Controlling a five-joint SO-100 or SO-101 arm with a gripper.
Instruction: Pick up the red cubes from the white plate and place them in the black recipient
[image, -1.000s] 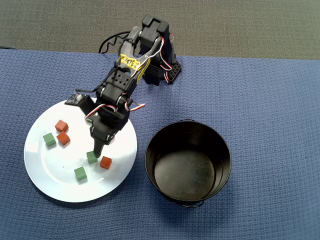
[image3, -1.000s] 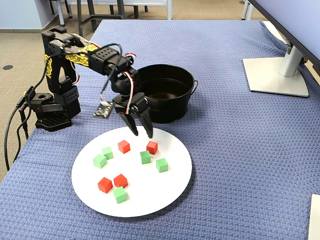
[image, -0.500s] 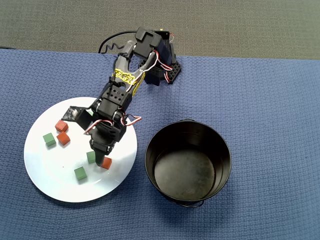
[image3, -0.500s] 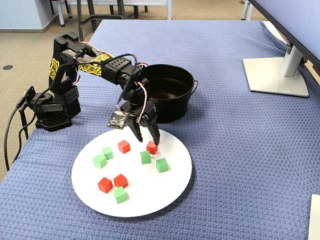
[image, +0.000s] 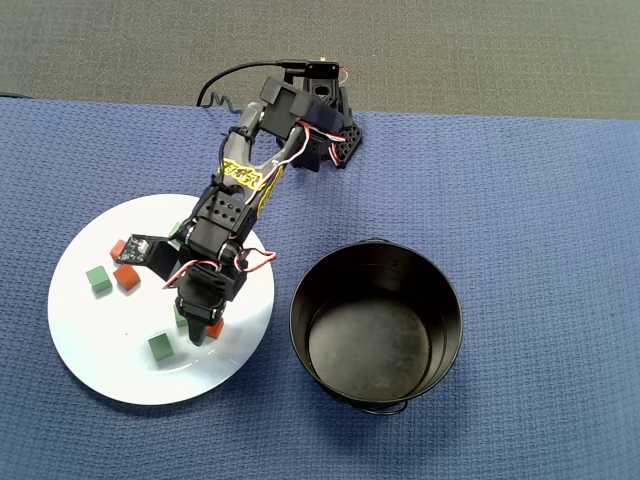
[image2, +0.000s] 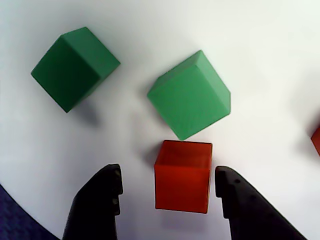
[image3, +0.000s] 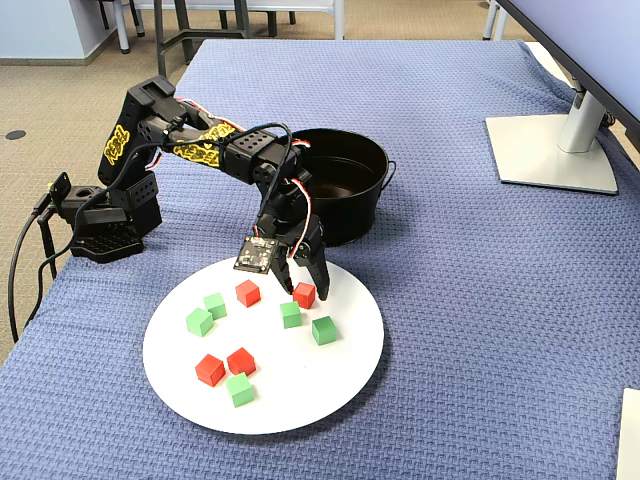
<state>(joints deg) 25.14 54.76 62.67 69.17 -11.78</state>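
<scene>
Lowered since half a second ago — fingers (image2: 167, 182) now partly open either side of one red cube (image2: 183, 175) on white plate (image3: 330, 390), not gripping. Gaps both sides plain only in wrist view. Black pot (image: 376, 326) nearby.

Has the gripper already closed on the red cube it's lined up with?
No. In the wrist view the gripper stands open, with white plate visible on both sides between its fingers and the red cube.
</scene>
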